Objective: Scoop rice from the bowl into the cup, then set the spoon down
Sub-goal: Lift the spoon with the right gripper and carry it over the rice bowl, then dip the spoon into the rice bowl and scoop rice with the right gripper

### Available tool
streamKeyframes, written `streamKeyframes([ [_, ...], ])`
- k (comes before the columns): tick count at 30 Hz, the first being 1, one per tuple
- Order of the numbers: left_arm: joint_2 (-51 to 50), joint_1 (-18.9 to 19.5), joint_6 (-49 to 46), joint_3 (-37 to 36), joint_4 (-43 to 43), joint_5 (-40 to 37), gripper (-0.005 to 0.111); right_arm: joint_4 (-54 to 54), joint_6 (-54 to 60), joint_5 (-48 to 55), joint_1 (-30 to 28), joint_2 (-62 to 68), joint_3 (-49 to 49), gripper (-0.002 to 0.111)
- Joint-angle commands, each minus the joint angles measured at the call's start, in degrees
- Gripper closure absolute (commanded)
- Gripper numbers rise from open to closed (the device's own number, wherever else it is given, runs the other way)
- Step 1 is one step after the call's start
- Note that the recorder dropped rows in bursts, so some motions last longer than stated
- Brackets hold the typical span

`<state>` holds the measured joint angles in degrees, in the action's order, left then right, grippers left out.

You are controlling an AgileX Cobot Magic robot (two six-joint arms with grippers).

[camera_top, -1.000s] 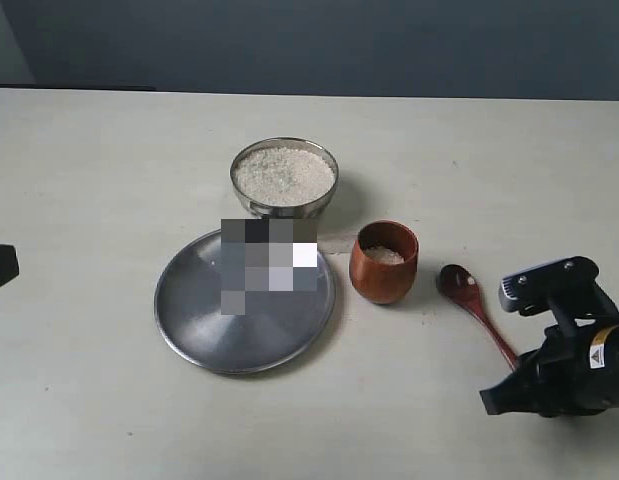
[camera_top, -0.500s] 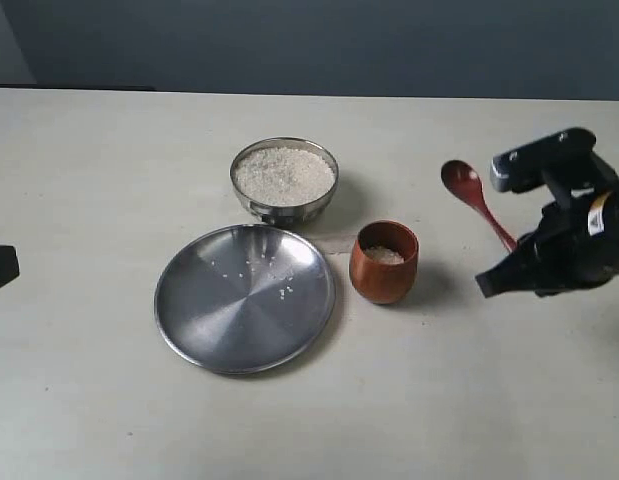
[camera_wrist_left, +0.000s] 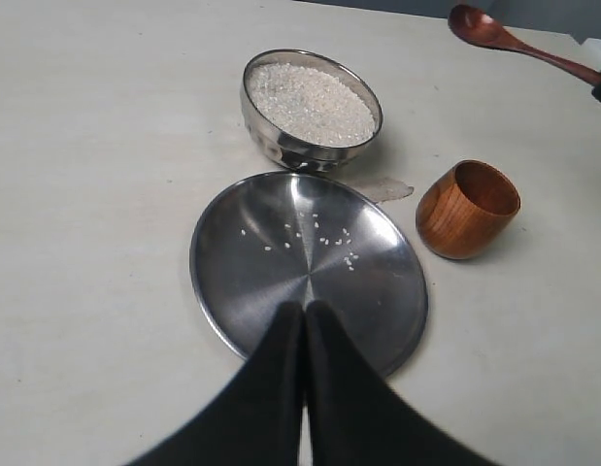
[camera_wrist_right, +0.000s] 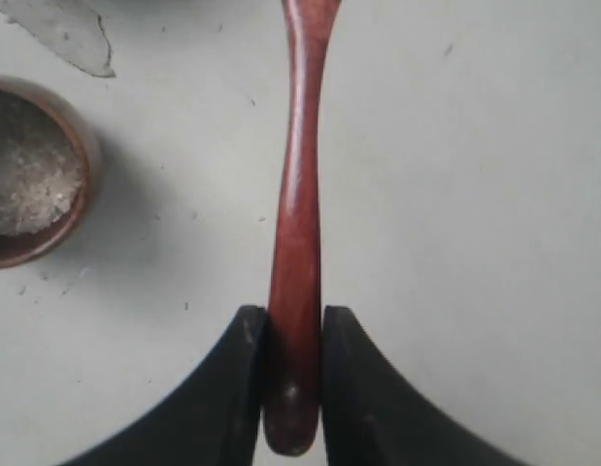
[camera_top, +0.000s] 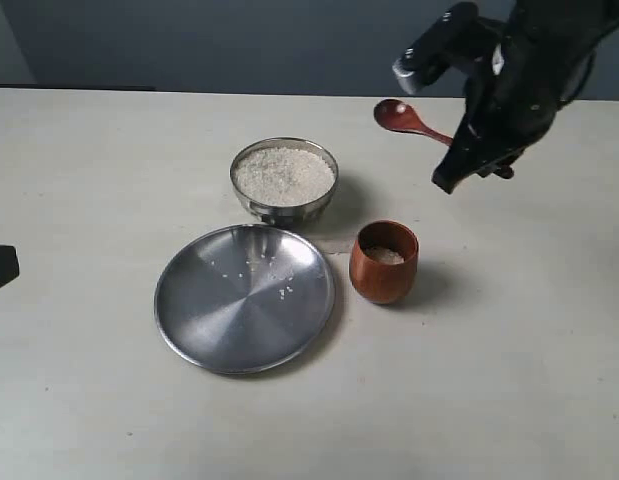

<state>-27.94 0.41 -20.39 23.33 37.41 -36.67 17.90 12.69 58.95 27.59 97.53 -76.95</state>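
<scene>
Firmly the right end effector (camera_wrist_right: 295, 325) grips the spoon (camera_wrist_right: 298, 194) aloft; the left end effector (camera_wrist_left: 303, 311) is closed.

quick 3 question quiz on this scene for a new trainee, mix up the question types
1. Multiple choice: what grips the handle of the spoon? A) nothing, it lies flat B) the right gripper C) a human hand
2. True or false: a few loose grains lie on the plate.
3. Short answer: which holds more rice, the bowl or the cup?

Key: 1 B; 2 true; 3 the bowl.
</scene>
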Motion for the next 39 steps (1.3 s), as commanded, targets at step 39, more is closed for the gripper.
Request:
streamKeyframes([
  [39, -0.22, 0.07, 0.04, 0.34, 1.55, 0.12, 0.106, 25.21, -7.58, 8.81, 19.78, 28.18, -23.13, 0.109],
])
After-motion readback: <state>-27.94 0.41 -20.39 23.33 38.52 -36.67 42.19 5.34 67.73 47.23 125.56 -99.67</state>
